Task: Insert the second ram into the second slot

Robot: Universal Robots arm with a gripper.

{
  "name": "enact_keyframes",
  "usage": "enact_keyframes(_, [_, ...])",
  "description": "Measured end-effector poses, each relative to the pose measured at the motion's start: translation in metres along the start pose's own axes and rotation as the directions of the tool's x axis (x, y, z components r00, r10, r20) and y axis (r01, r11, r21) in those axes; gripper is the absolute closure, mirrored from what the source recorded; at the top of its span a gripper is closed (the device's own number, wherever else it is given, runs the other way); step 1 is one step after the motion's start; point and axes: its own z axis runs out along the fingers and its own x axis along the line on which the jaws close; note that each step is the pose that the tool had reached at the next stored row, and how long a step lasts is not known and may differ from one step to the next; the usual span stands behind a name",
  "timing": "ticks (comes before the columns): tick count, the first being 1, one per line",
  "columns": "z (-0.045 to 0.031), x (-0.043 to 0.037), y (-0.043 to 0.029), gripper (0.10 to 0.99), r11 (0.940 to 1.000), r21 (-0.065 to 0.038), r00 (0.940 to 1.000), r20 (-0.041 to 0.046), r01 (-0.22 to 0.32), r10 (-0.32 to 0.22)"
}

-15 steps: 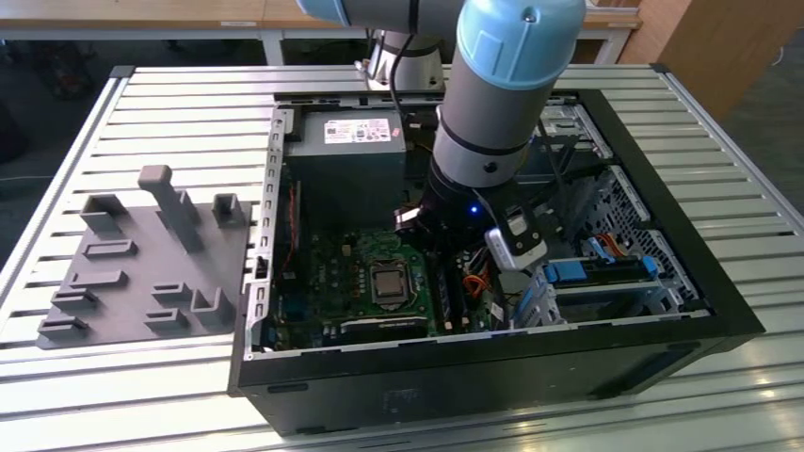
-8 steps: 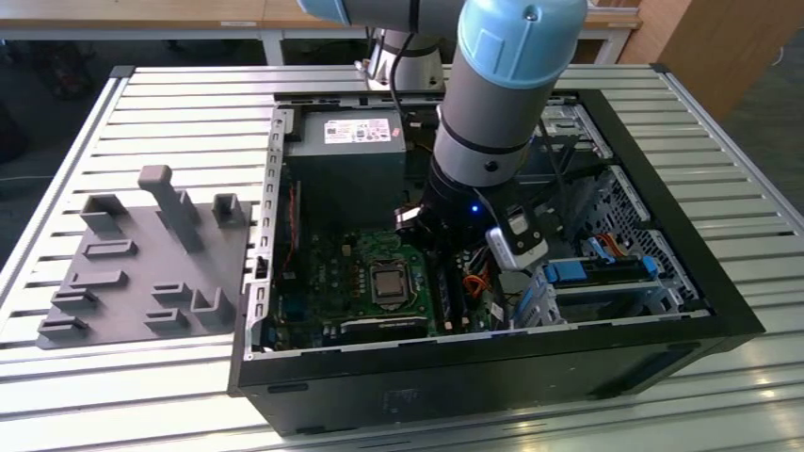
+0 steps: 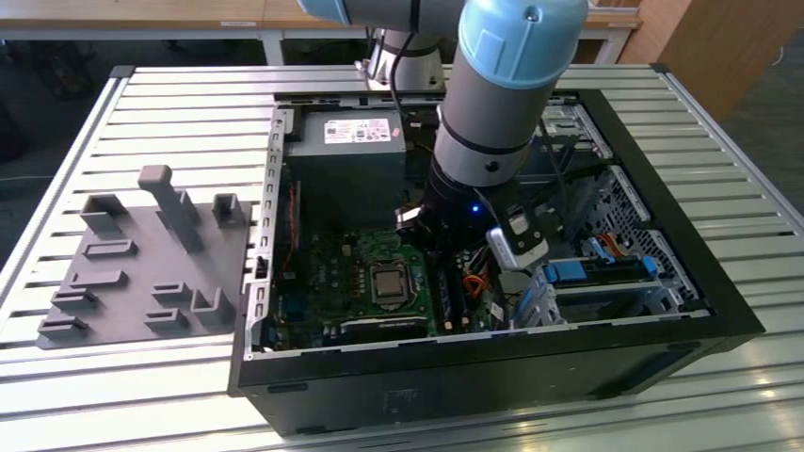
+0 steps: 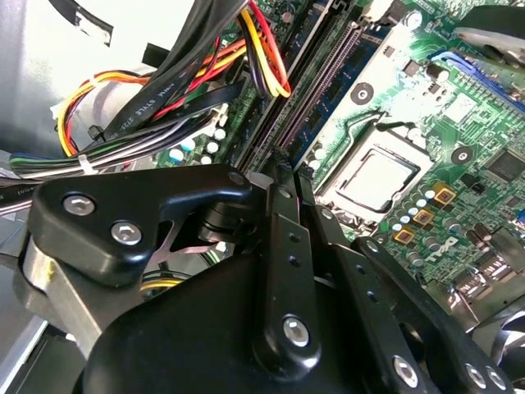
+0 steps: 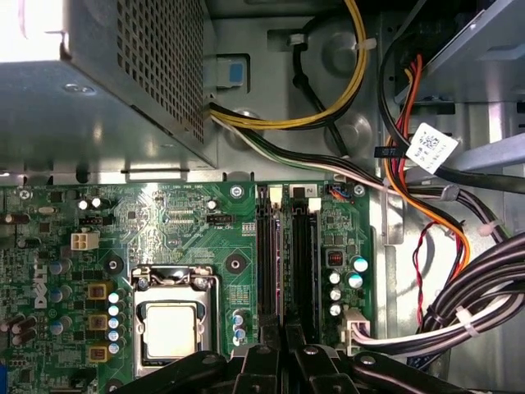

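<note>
The arm (image 3: 496, 113) reaches down from the far edge of the surface (image 3: 151, 113) into an open black case (image 3: 653, 311) lying on its side. Its lower end is among the parts inside, toward the exterior view's right of the socket (image 3: 387, 281).

In both wrist views the claw (image 4: 294, 182) (image 5: 285, 349) hangs over the green board (image 5: 164, 213), with its tip right above the near end of the slots (image 5: 267, 254). It is clenched nearly shut, but whether anything thin is in it cannot be told. Where the ram is cannot be told from these views either.

The slots (image 4: 316, 90) are long, dark and narrow. They run side by side between the socket (image 5: 171, 328) and a row of small capacitors, with white latches at their far ends. In the second wrist view one slot body shows blue next to a black one. The socket (image 4: 377, 176) is a square metal frame with a pale centre, just beside the slots.

A perforated grey box (image 5: 98, 90) stands past the board's far edge. From it, yellow, black, orange and red cables (image 5: 459, 304) loop along the case wall, and a white tag (image 5: 432, 148) hangs on one of them. In the second wrist view the cables (image 4: 164, 98) lie bundled close to the claw's black links.

In the exterior view, light-blue clips (image 3: 571, 273) sit in the drive bay on the right side of the case. A grey fixture (image 3: 138, 273) with upright posts lies on the surface to the left, apart from the case.
</note>
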Motion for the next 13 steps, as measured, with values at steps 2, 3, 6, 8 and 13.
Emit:
enact_keyframes(2, [0.0004,0.0000,0.0000,0.949,1.0000,-0.001,1.0000,0.0000,0.001,-0.001])
enact_keyframes(3, [0.0004,0.0000,0.0000,0.949,1.0000,-0.002,1.0000,-0.0001,0.001,-0.001])
enact_keyframes(6, [0.0008,0.0000,0.0000,0.949,1.0000,-0.003,1.0000,-0.0001,0.002,-0.002])
enact_keyframes(8, [0.0010,-0.0001,0.0000,0.949,1.0000,-0.003,1.0000,-0.0002,0.002,-0.002])
enact_keyframes(13, [0.0023,-0.0002,0.0000,0.949,1.0000,-0.003,1.0000,-0.0003,0.004,-0.004])
